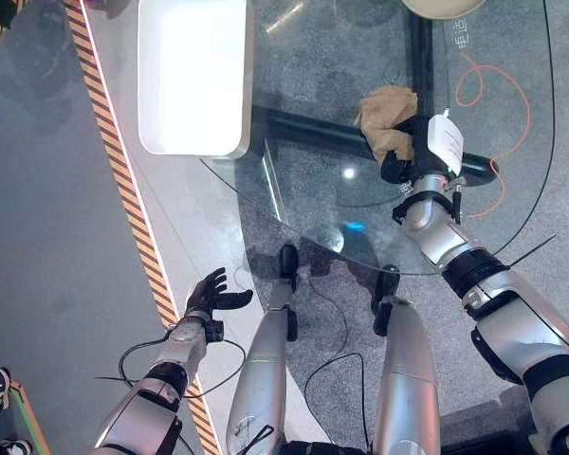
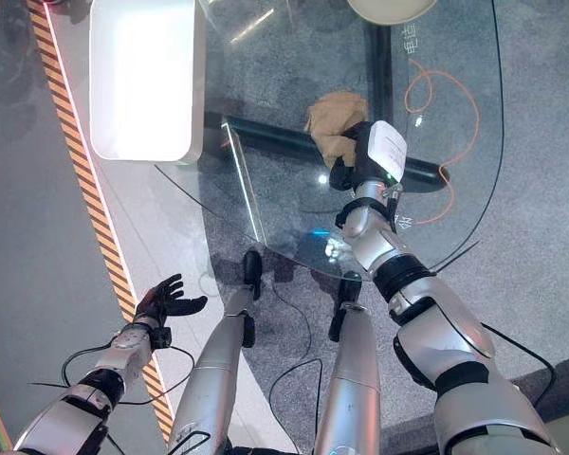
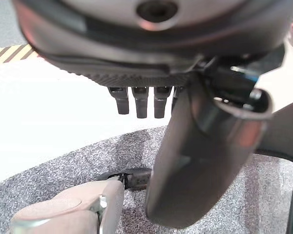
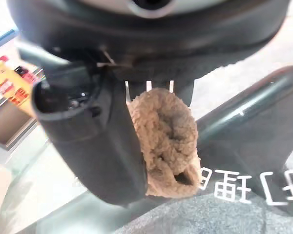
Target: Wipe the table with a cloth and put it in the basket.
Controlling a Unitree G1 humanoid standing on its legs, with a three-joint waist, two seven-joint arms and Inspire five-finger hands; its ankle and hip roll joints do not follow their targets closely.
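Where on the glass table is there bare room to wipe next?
Free glass lies between the white basket and the cloth, and toward the near rim. It is crowded where the right robot hand grips the cloth.

The right hand (image 1: 410, 152) is covering part of the tan cloth (image 1: 384, 114), and the white basket (image 1: 192, 76) is running off the top edge.
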